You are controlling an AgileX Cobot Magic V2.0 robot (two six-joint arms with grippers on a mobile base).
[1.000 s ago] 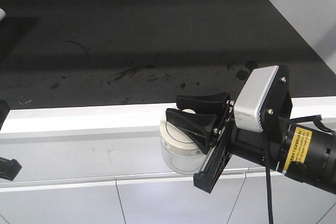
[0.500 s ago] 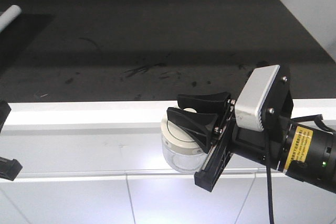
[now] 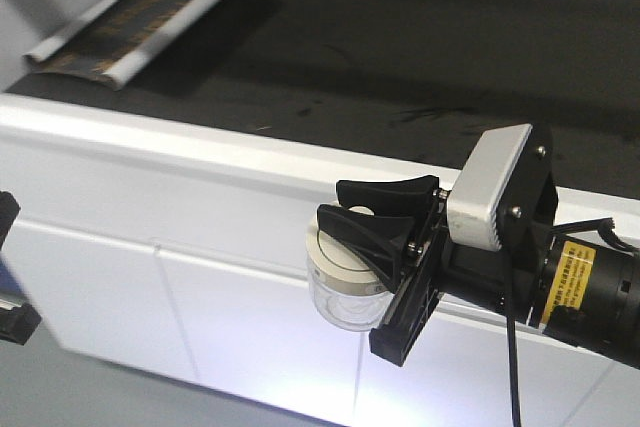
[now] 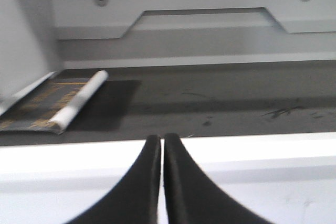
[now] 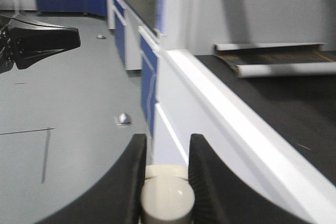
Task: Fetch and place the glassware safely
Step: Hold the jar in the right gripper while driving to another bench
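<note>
Since the right gripper (image 3: pixel 331 202) has its fingers (image 5: pixel 123 182) pinching only the knob (image 5: pixel 167 199) on the jar (image 3: pixel 345 297), we'd call it light, slick and breakable. Gripping the glass body seems safer to us. It hangs just off the desk (image 3: pixel 200 152) front edge. The left gripper (image 4: pixel 161 139) fingers are pressed together, empty.

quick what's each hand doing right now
left hand: closed, fingers pressed together, holding nothing.
right hand: closed on the glass jar, gripping it at the lid.
</note>
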